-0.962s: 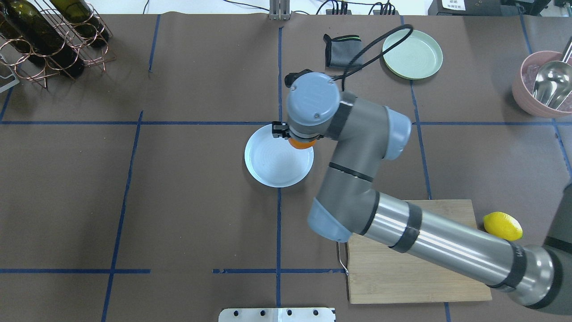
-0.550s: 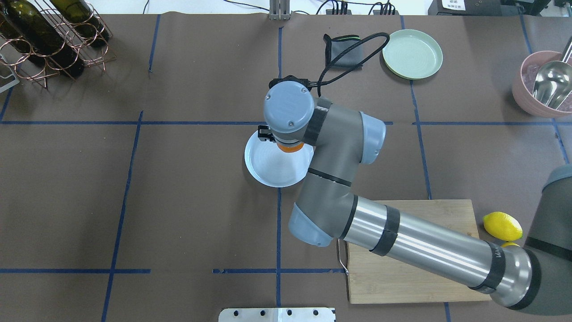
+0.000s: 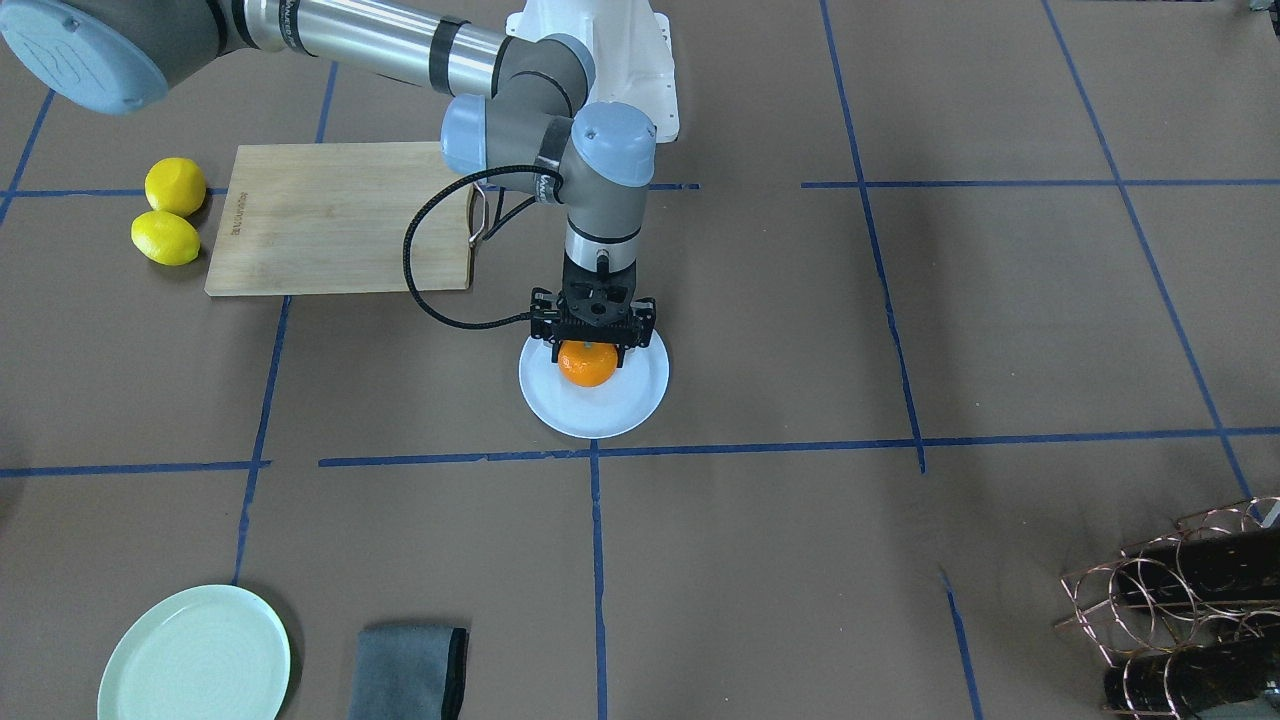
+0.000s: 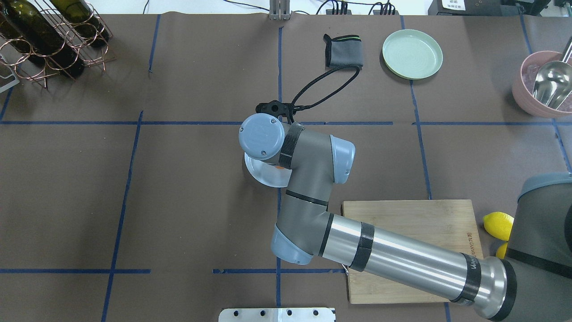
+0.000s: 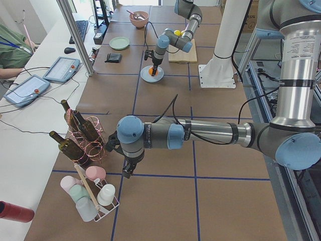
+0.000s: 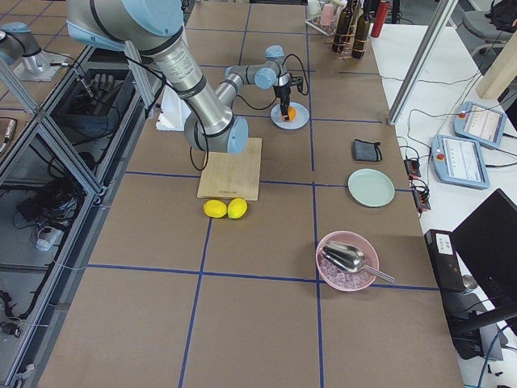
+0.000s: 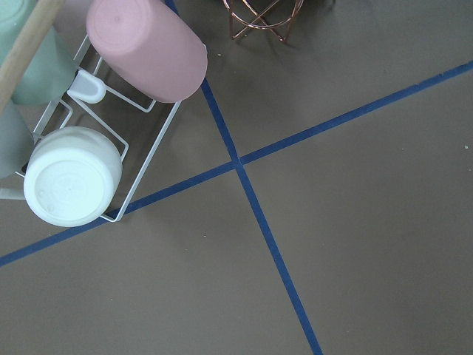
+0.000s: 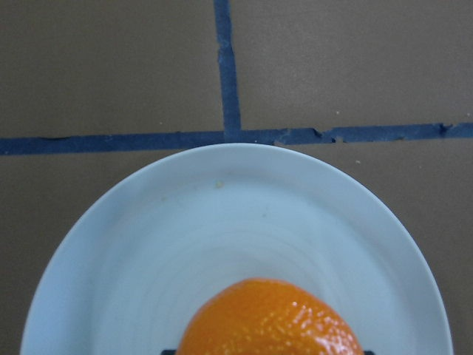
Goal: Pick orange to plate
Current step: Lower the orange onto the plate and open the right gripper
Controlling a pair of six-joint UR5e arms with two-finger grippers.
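Observation:
The orange (image 3: 588, 364) sits between the fingers of my right gripper (image 3: 592, 346), which is opening around it directly over the white plate (image 3: 603, 417). The right wrist view shows the orange (image 8: 270, 319) low above the plate (image 8: 222, 222), near its middle; whether it touches I cannot tell. From overhead the wrist hides the gripper, and only part of the plate (image 4: 263, 177) shows. My left gripper (image 5: 128, 171) hangs far off near a cup rack; I cannot tell whether it is open or shut.
A wooden cutting board (image 3: 340, 215) lies behind the plate, with two lemons (image 3: 172, 186) beside it. Also on the table are a pale green plate (image 3: 195, 655), a grey cloth (image 3: 408, 672), a bottle rack (image 3: 1180, 600) and a pink bowl with a scoop (image 4: 543, 85).
My right arm has carried the orange leftward and nearer the robot, from the plate's far right rim to over its middle. The wrist now covers most of the plate from overhead.

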